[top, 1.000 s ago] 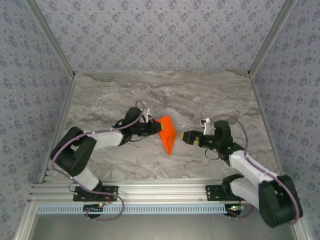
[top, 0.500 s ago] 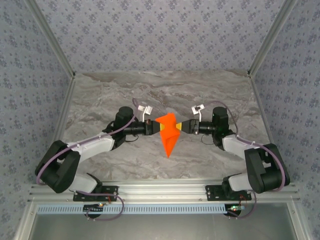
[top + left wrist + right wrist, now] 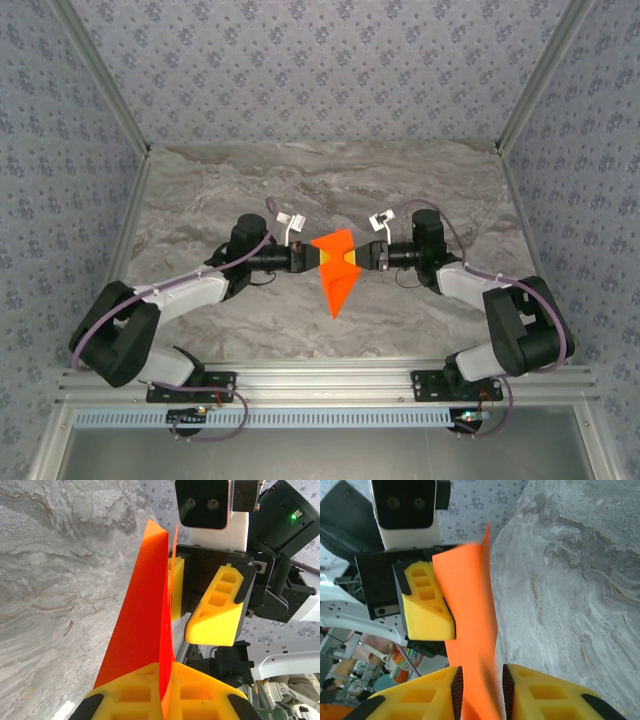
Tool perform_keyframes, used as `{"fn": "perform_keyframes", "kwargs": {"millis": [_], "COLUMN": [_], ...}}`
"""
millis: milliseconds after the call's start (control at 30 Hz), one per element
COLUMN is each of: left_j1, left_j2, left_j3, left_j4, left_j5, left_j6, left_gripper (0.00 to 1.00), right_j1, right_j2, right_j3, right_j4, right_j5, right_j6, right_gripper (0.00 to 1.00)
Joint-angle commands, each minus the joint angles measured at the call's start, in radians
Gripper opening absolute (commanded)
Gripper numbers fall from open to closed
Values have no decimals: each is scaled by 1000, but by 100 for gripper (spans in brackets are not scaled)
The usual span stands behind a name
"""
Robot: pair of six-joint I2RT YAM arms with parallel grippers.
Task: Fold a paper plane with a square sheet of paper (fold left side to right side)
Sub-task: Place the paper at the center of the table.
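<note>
The orange paper is folded into a pointed dart shape and hangs above the marble table, tip toward the near edge. My left gripper is shut on its left edge; in the left wrist view the paper rises from between the closed left gripper. My right gripper meets it from the right. In the right wrist view the right gripper stands open with the paper in the gap, touching neither pad. The right fingers straddle the sheet.
Patterned walls enclose the table on three sides. An aluminium rail runs along the near edge by the arm bases. Bare marble lies all round the grippers.
The right gripper has swung left from beside the paper until its open fingers straddle the right edge. The left gripper lifted and straightened the paper, still holding it.
</note>
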Motion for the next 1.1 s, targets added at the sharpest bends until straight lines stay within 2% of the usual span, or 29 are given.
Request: {"fn": "perform_keyframes", "kwargs": {"millis": [0,367,567,800,867,967,1067], "left_j1": [13,19,20,20,20,21,23], "left_j2": [33,165,220,241,240,233,214], "left_j3": [6,17,32,39,48,76,102], "left_j4": [-15,15,39,53,13,-113,-241], "left_j5": [7,23,29,35,22,-24,-93], "left_j6": [38,47,39,29,48,108,172], "left_gripper": [0,0,0,0,9,34,53], "right_j1": [-7,-10,-5,6,5,7,14], "right_j2": [7,21,87,192,198,192,162], "right_j3": [31,63,109,122,121,124,126], "right_j4": [-73,-247,-382,-402,-420,-451,-504], "right_j5": [-7,32,95,158,202,247,305], "right_j6": [-53,-137,-152,-127,-124,-104,-88], "right_gripper": [23,14,0,0,0,0,0]}}
